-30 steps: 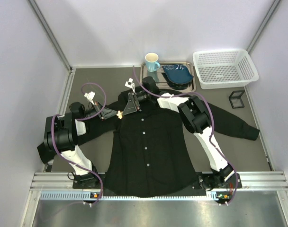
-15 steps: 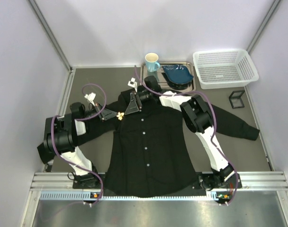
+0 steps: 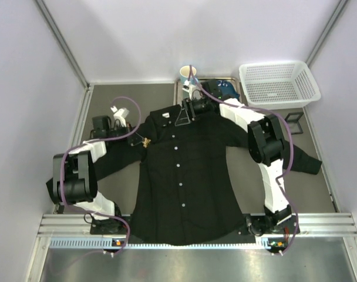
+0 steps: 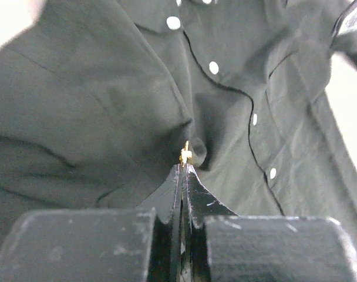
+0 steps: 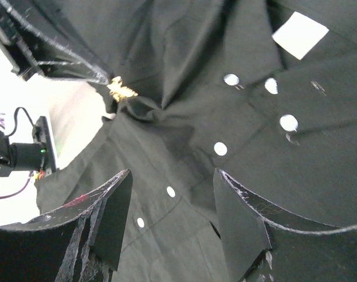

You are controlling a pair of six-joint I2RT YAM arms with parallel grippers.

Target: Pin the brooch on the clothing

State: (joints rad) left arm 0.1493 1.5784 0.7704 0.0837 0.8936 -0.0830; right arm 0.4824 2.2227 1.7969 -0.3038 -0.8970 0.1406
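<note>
Even, diffuse overhead light fills the top view. The pale lilac enclosure walls (image 3: 167, 35) read bright and almost shadowless, while the large black long-sleeved button-up shirt (image 3: 184, 176) swallows detail, its folds barely showing. A soft sheen lies on the brushed metal sill (image 3: 190, 267) at 6 o'clock.

In the left wrist view the background blows out to white at 11 and 3 o'clock. The black fingers (image 4: 164, 202) of the left gripper (image 4: 182, 167) loom blurred at 6 o'clock, and the tiny golden-yellow leaf-shaped brooch (image 4: 185, 155) glints at centre.

The right wrist view is overexposed at 9 o'clock, and the white shirt buttons (image 5: 221, 148) flare slightly.
</note>
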